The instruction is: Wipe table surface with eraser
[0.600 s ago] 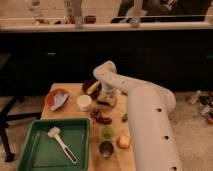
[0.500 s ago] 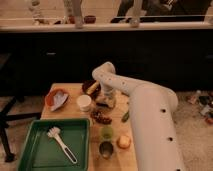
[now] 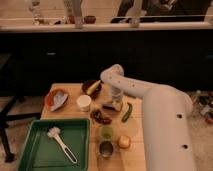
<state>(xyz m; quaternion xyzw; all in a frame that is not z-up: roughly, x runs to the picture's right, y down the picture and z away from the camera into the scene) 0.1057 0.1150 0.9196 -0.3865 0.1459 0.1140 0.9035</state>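
The light tan wooden table surface [image 3: 70, 91] fills the lower middle of the camera view. The eraser [image 3: 112, 106], a small block with a dark top and pale body, lies on it right of the white cup [image 3: 84, 102]. My gripper [image 3: 115, 101] reaches down from the white arm directly over the eraser, at or touching it. The eraser's far side is hidden by the gripper.
A green tray [image 3: 40, 150] with a white-headed brush [image 3: 60, 141] sits front left. An orange bowl [image 3: 56, 98], a dark bowl with a banana [image 3: 92, 87], a green pepper [image 3: 127, 112], dark dried food [image 3: 101, 117], a green cup [image 3: 106, 132], a metal cup [image 3: 105, 149] and an orange fruit [image 3: 124, 142] crowd the table.
The gripper and arm have shifted slightly to the right over the eraser; the other objects have not moved.
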